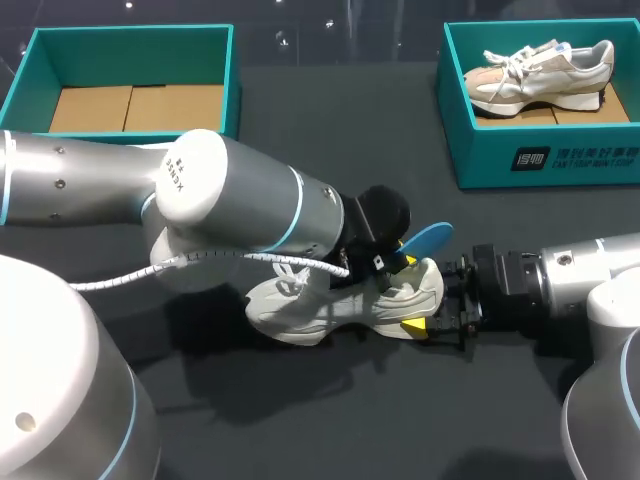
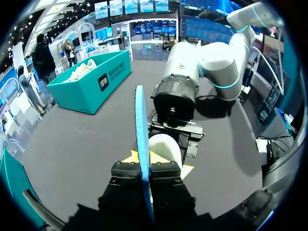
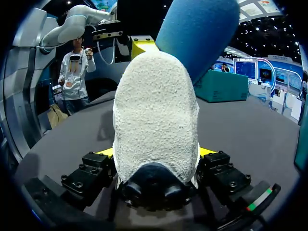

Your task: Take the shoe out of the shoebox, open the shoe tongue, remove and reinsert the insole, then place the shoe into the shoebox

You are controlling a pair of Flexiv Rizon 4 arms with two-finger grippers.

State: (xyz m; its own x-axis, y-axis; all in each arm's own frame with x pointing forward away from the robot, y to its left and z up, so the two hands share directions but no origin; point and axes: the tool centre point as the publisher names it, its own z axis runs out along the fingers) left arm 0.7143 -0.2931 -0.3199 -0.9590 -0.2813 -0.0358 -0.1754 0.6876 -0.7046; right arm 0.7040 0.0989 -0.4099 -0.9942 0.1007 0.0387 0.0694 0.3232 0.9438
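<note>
A white sneaker [image 1: 330, 305] stands upright on the dark table. My right gripper [image 1: 432, 300] is shut on its heel [image 3: 154, 110], one yellow-tipped finger [image 3: 207, 152] on each side. My left gripper [image 1: 393, 258] hangs just above the heel and is shut on a blue insole [image 1: 428, 238]. Part of the insole sticks up out of the shoe's opening. In the left wrist view the insole [image 2: 141, 125] stands edge-on, pinched between the fingers of the left gripper [image 2: 144, 173]. The heel [image 2: 166, 147] and my right arm lie just beyond it. The left arm hides the shoe's tongue.
A teal shoebox [image 1: 130, 40] with a bare cardboard floor stands at the back left. A second teal box [image 1: 545, 155] at the back right holds another pale sneaker [image 1: 540, 75]. Dark tabletop lies between the boxes and in front of the shoe.
</note>
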